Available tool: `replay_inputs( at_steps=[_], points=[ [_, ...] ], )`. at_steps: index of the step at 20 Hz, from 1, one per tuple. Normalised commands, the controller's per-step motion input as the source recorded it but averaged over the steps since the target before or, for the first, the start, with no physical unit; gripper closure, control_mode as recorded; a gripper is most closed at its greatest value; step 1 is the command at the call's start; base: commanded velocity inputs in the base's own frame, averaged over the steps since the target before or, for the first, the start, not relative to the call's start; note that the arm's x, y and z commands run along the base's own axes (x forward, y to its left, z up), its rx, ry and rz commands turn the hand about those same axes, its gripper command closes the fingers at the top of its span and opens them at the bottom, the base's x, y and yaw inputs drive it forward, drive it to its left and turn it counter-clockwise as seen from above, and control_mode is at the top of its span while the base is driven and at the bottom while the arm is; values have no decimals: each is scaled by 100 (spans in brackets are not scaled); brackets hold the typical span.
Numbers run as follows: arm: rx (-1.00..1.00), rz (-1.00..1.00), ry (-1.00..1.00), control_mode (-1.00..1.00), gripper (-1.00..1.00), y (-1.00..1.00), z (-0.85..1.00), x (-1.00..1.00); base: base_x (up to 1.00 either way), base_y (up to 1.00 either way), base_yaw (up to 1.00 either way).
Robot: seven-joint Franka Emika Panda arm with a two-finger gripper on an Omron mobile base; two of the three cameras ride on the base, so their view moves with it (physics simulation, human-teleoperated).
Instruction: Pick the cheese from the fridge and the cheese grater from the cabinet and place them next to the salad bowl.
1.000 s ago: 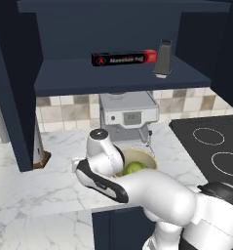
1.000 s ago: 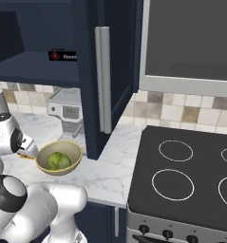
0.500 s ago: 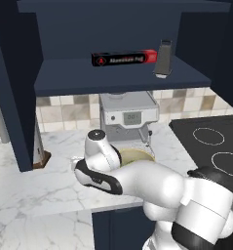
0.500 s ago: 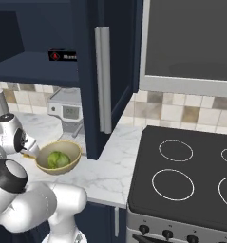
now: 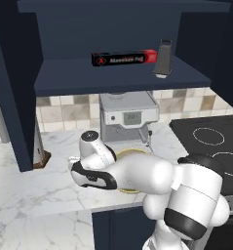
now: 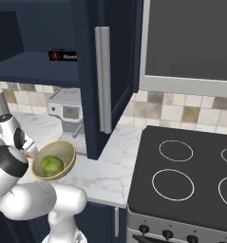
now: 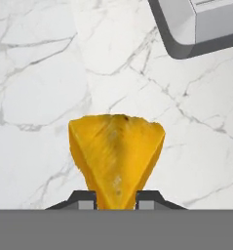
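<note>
Yellow-orange cheese wedge (image 7: 116, 158) pinched btwn our gripper (image 7: 117, 199) fingers, over marble counter (image 7: 35, 97) nr salad bowl (image 6: 53, 159).

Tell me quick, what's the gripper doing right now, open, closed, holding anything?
Gripper: closed on the cheese, held over the marble counter.
</note>
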Motion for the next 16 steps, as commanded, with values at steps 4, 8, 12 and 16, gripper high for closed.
replay_inputs(
  at_steps=[4,8,12,16],
  points=[
    [0,-4,0,-100,-100,-8,-23,0,0,0,0],
    [0,-3,0,-100,-100,-15,-8,0,0,0,0],
    [1,0,0,-100,-100,-9,4,0,0,0,0],
    [3,0,0,-100,-100,-13,17,0,0,0,0]
  ],
)
